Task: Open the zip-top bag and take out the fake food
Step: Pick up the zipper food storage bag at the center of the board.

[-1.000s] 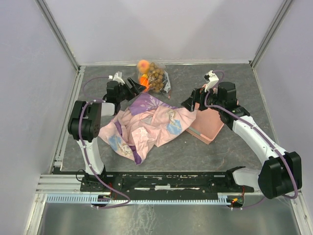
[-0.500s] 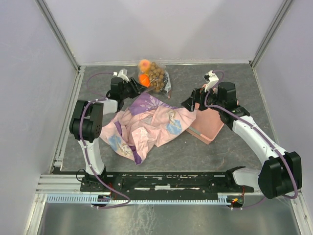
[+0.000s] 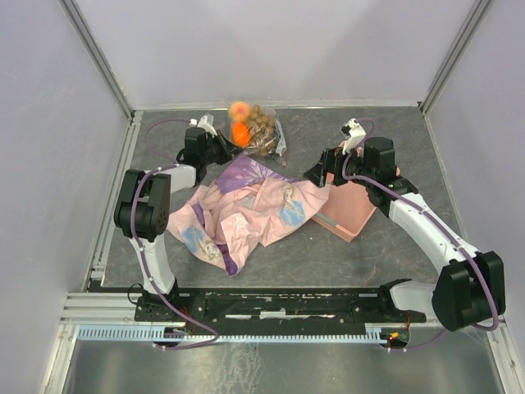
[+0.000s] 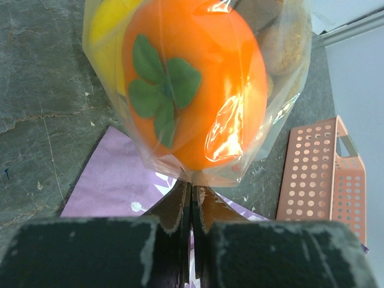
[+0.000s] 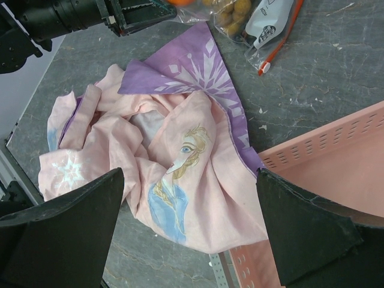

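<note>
- Bag: lies at the far middle of the table, just past the far corner of the cloth.
- Food: all that I can see is inside the bag. That is an orange fruit with a green leaf, a yellow one beside it, and tan grapes behind. None lies loose on the table.
- Zip strip: an orange-red line at the bag's end, away from my left side. I cannot tell whether it is sealed.
- Left gripper: jaws closed tight, the tips pinching the bag's edge below the orange fruit.
- Right gripper: jaws spread wide and holding nothing, over the cloth by the basket, well apart from the bag.
- Done, as I judge it: one hold taken on the bag.
- Left: take the mouth with my right side, pull it open, and take out every piece.
</note>
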Robot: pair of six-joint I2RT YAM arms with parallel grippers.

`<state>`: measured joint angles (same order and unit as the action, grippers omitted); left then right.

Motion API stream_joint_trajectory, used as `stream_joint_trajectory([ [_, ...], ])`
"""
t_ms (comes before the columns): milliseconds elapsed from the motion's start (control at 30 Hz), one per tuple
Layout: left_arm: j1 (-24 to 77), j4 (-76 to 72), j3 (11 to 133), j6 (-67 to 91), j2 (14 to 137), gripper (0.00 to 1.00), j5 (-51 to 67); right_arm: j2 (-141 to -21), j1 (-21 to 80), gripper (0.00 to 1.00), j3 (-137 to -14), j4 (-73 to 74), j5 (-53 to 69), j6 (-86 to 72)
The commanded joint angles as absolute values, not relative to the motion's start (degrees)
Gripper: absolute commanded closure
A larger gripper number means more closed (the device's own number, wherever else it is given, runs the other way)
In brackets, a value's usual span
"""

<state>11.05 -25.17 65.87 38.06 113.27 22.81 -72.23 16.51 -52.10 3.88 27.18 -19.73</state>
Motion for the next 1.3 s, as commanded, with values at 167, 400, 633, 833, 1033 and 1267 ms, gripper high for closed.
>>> stream_joint_trajectory([
  [167,9.7,-21.8,58.82,37.41,95.99,0.97,25.02,-73.99,17.45,0.01,-52.7,-3.01,31.16,-21.24],
  [400,9.38,-20.75,51.42,40.19,88.15,0.97,26.84,-78.42,23.75,0.01,-56.46,-0.8,29.51,-12.99],
  [633,9.08,-19.09,51.07,39.94,86.73,0.97,28.59,-86.77,39.84,0.01,-66.25,16.93,19.15,7.33],
  [833,8.0,-18.3,54.53,40.96,87.05,0.97,31.3,-87.64,47.59,0.01,-61.46,11.42,20.83,12.46],
  [1033,7.9,-18.28,57.13,42.46,87.73,0.97,34.7,-92.25,50.24,0.04,-61.66,8.53,16.84,11.37],
  [1267,7.92,-23.99,59.46,49.15,88.99,0.97,39.86,-82.41,47.29,0.01,-64.21,4.59,16.41,4.25],
])
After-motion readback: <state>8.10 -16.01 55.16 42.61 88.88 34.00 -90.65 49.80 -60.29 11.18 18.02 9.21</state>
